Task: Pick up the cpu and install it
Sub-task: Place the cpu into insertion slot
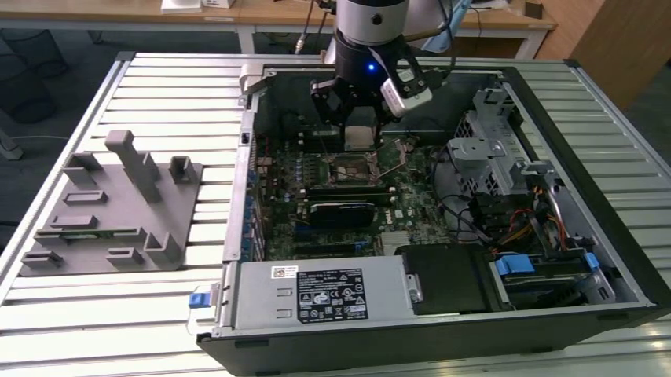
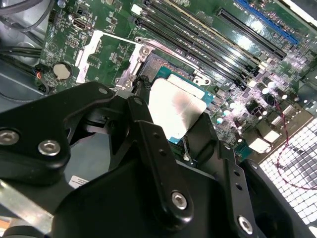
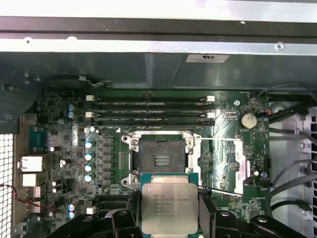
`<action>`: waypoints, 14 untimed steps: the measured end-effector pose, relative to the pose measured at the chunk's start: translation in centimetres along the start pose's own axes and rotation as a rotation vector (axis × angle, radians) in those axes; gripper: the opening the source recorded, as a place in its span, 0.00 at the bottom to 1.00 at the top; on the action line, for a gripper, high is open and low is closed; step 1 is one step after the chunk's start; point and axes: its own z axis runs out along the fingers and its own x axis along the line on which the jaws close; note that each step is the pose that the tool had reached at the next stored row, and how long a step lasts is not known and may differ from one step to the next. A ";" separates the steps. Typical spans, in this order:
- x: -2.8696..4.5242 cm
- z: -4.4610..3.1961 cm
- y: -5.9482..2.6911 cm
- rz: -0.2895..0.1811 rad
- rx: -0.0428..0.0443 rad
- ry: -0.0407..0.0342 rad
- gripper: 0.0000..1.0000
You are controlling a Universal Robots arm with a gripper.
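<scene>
One cpu (image 3: pixel 169 207), one open socket (image 3: pixel 161 161), one computer case (image 1: pixel 419 344), one grey rack (image 1: pixel 100 236)

Exterior view: looking down steeply from high up and well back, taking in the whole open computer case (image 1: pixel 618 259) on the slatted table (image 1: pixel 157 86), centring the motherboard (image 1: pixel 419 206), catching the arm (image 1: pixel 369 23) at 12 o'clock.

First wrist view: riding on the arm, facing almost squarely onto the board from near, framing the socket (image 3: pixel 159 159) with the memory slots (image 3: pixel 148 111) beyond.

Second wrist view: sitting closer still, peering obliquely past the gripper (image 2: pixel 174 124) linkage onto the same socket.

Sharing among all three: socket, surrounding board, and the cpu (image 3: pixel 169 207).
</scene>
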 end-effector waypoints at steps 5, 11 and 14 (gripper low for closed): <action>0.00 0.01 0.00 0.088 0.0033 -0.0044 0.55; 0.00 0.03 0.00 0.196 0.0073 -0.0098 0.55; 0.00 0.04 0.00 0.252 0.0093 -0.0125 0.55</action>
